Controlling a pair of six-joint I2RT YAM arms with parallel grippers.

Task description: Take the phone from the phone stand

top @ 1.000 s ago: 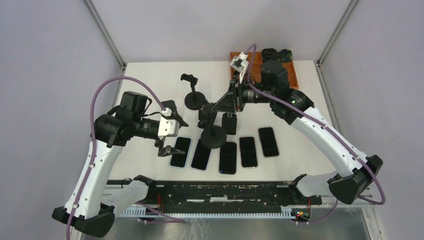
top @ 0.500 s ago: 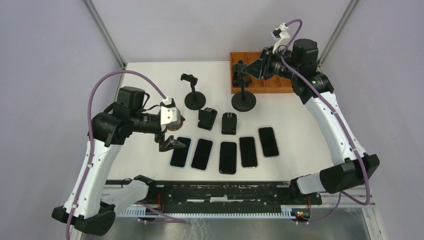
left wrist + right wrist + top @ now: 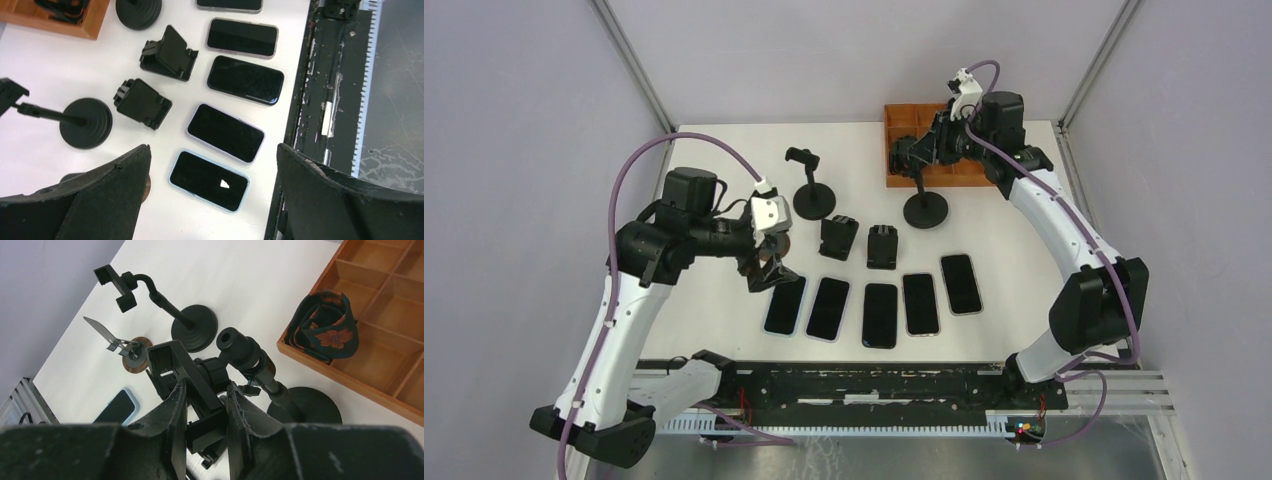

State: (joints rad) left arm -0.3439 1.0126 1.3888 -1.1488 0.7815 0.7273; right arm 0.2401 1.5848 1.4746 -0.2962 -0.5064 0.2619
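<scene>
My right gripper is shut on the clamp head of a black gooseneck phone stand, whose round base is at the table's back right by the tray. In the right wrist view the fingers pinch the empty clamp and the base shows below. No phone is on any stand. Several phones lie flat in a row near the front; the leftmost has a light blue case. My left gripper is open and empty, hovering above that phone.
A second gooseneck stand stands at back centre. Two small folding stands sit behind the phone row. A wooden divided tray holds a rolled floral cloth. A brown disc lies left of the folding stands.
My right arm carried the phone stand from the table's middle to the back right beside the tray. My left gripper shifted slightly back, over the leftmost phone.
</scene>
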